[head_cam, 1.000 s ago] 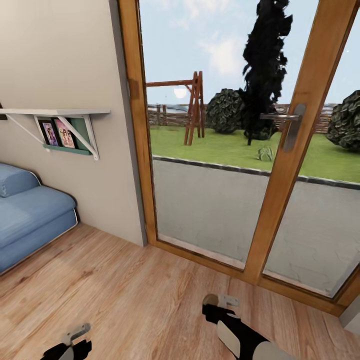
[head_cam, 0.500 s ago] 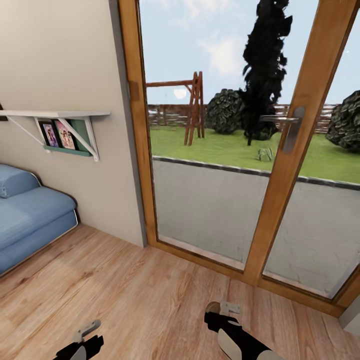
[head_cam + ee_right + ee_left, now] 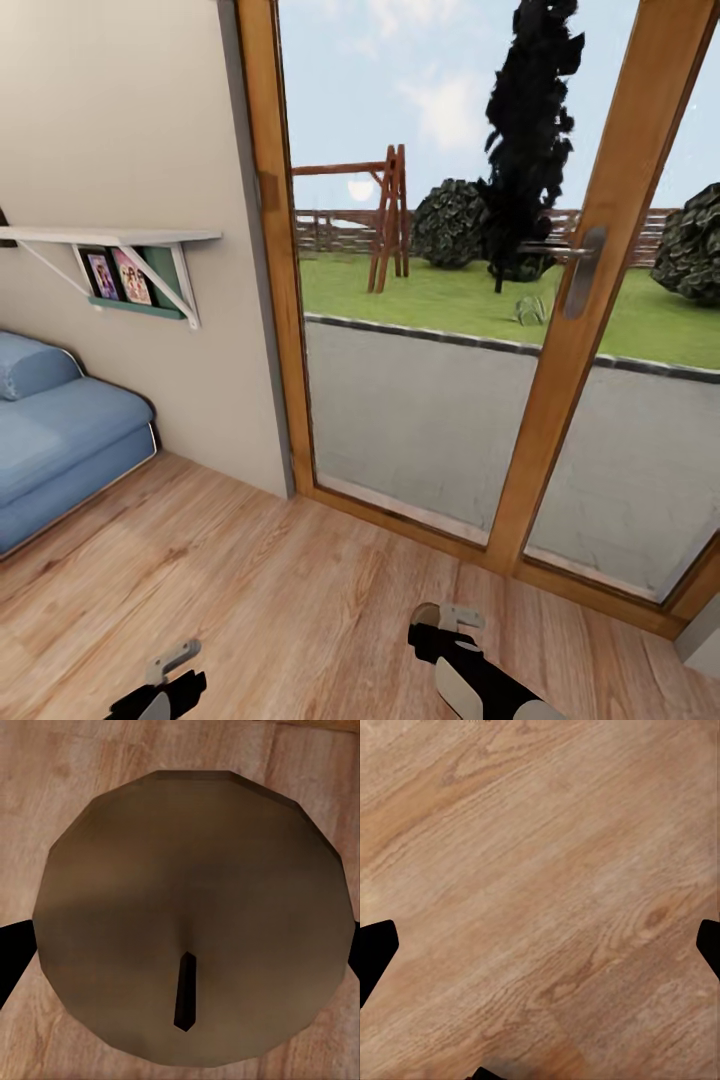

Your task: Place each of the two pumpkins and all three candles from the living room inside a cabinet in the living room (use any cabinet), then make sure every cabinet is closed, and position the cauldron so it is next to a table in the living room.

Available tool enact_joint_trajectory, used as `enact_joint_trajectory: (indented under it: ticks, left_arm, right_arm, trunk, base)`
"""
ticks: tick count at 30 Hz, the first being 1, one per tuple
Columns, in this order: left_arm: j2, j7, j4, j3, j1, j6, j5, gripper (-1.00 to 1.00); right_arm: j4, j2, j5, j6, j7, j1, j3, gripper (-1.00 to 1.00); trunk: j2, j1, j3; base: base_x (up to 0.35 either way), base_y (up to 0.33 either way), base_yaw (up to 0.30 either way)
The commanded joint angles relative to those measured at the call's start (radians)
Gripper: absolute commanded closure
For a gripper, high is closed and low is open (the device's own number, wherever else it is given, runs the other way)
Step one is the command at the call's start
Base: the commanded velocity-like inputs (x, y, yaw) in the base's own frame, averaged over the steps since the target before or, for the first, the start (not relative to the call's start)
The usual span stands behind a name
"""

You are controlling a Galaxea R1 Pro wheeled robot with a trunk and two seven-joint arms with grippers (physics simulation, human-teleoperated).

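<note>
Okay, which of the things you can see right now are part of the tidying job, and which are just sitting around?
Part of the job:
- candle, held between the right gripper fingers

Just there:
- blue sofa
- wall shelf with photos
- glass door to the garden
- wood floor
- left gripper, open over bare floor

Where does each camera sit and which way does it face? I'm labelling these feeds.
Head view: on the head, facing forward and down at a glass door, sofa and wood floor; left gripper and right gripper show.
Left wrist view: on the left arm, facing the floor between dark fingertips.
Right wrist view: on the right arm, facing a held candle.
Shared: the floor.
</note>
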Motion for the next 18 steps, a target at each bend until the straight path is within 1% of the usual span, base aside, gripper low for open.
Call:
enact_joint_trajectory:
  ticks: [1, 4, 5, 7, 10, 16, 18]
  left_arm:
    - [0.004, -0.005, -0.003, -0.008, 0.000, 0.005, 0.010, -1.00]
    - [0.013, -0.122, -0.002, -0.005, 0.000, 0.012, 0.016, -1.00]
    - [0.021, -0.170, 0.006, -0.004, 0.000, 0.015, 0.016, -1.00]
    - [0.030, -0.206, 0.014, -0.003, 0.000, 0.017, 0.016, -1.00]
    - [0.036, -0.223, 0.019, 0.000, 0.000, 0.018, 0.017, -1.00]
    - [0.037, -0.222, 0.020, 0.001, 0.000, 0.018, 0.016, -1.00]
    - [0.038, -0.221, 0.020, 0.001, 0.000, 0.018, 0.016, -1.00]
  right_arm:
    - [-0.002, -0.001, -0.008, 0.003, -0.007, -0.001, 0.008, 1.00]
    - [-0.002, 0.000, -0.008, 0.003, -0.007, -0.001, 0.008, 1.00]
    - [-0.002, 0.000, -0.008, 0.004, -0.007, -0.001, 0.008, 1.00]
    - [-0.002, 0.001, -0.008, 0.004, -0.006, -0.001, 0.008, 1.00]
    - [-0.002, 0.001, -0.008, 0.004, -0.006, -0.001, 0.008, 1.00]
    - [-0.002, 0.001, -0.008, 0.004, -0.005, -0.001, 0.008, 1.00]
    - [-0.001, 0.001, -0.008, 0.004, -0.004, -0.001, 0.008, 1.00]
  trunk:
    - [0.007, -0.004, 0.002]
    - [0.028, -0.015, 0.012]
    - [0.035, -0.019, 0.015]
    - [0.049, -0.027, 0.021]
    - [0.070, -0.038, 0.030]
    - [0.112, -0.061, 0.049]
    - [0.126, -0.069, 0.055]
  base:
    - [0.000, 0.000, 0.000]
    - [0.000, 0.000, 0.000]
    - [0.000, 0.000, 0.000]
    - [0.000, 0.000, 0.000]
    - [0.000, 0.000, 0.000]
    - [-0.002, 0.000, 0.000]
    - [-0.119, 0.000, 0.000]
